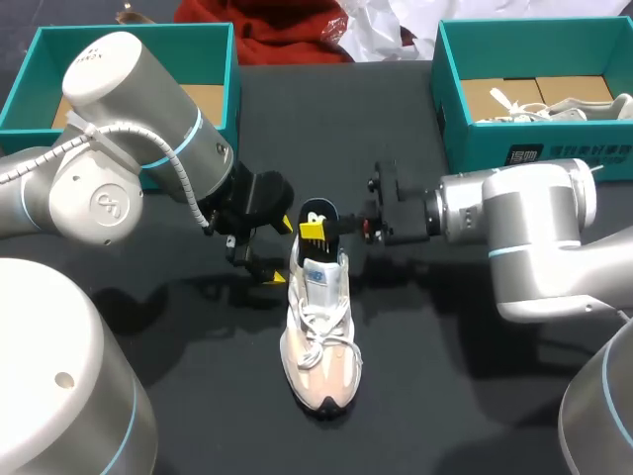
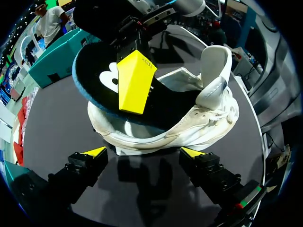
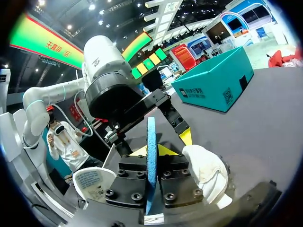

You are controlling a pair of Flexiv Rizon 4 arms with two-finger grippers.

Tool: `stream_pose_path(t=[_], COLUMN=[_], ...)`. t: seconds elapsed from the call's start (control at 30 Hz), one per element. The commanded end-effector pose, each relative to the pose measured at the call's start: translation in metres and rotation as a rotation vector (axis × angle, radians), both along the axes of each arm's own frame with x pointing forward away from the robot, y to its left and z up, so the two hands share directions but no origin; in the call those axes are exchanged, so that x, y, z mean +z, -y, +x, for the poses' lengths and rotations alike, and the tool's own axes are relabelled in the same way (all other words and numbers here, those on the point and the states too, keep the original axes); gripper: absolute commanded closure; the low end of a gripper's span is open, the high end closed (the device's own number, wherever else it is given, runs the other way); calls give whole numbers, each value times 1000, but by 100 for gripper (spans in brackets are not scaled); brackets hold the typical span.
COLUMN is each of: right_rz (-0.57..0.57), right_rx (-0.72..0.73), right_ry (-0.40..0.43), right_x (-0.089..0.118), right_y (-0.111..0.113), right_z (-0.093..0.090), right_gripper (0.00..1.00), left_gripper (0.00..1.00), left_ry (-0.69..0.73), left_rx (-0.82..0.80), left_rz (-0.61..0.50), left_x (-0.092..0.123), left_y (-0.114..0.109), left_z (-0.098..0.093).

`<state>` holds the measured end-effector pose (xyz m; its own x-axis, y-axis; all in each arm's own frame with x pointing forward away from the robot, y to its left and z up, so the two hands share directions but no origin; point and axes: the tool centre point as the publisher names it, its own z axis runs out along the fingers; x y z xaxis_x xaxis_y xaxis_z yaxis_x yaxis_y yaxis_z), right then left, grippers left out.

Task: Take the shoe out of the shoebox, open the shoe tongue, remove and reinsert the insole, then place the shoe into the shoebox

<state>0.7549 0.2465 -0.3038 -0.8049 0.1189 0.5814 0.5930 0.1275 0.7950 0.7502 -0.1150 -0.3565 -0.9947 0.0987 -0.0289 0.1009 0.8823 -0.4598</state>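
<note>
1. While the right claw (image 3: 152, 151) is clenched on the heel end of the black, blue-backed insole (image 1: 317, 210), the white sneaker (image 1: 318, 336) rests upright on its sole in the middle of the dark surface (image 1: 445, 396), outside both boxes.
2. Long axis: the sneaker runs heel-away, toe-toward the robot. The insole slants along that same axis, its fore part down in the shoe's mouth and its held end raised above the heel collar.
3. The tongue (image 2: 215, 66) stands pulled up and forward, leaving the opening exposed.
4. The right arm comes in crosswise from the sneaker's right, so its fingers pinch the insole across its thickness, one yellow pad on the black top face.
5. The left claw (image 2: 143, 152) is released, fingers spread, just beside the sneaker's left flank near the heel. No contact with the shoe is visible.
6. Governing relation: the insole's free end points toward the toe, so any travel must follow the shoe's length. Judged from this, the right arm is the working one, and the left is placed to steady the heel.
7. Whether the insole is coming out or going back in cannot be told.
8. The left shoebox (image 1: 30, 69) and right shoebox (image 1: 465, 139) sit at the far corners, well apart from the sneaker. The right one holds a second shoe (image 1: 554, 107).
</note>
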Motion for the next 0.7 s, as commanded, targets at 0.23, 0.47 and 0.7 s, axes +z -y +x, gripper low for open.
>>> stream_pose_path(t=[0.23, 0.47, 0.7], right_rz=[13, 11, -24], right_rx=[-17, -40, -26], right_ry=[-84, -61, 11], right_x=[-22, -19, -1], right_y=[1, 4, 2], right_z=[-26, -33, -23], right_gripper=[100, 85, 60], left_gripper=[0, 0, 0], left_ry=[1, 1, 1], left_rx=[0, 0, 0], left_rz=[1, 1, 1], left_x=[-1, -1, -1], left_y=[0, 0, 0], left_z=[0, 0, 0])
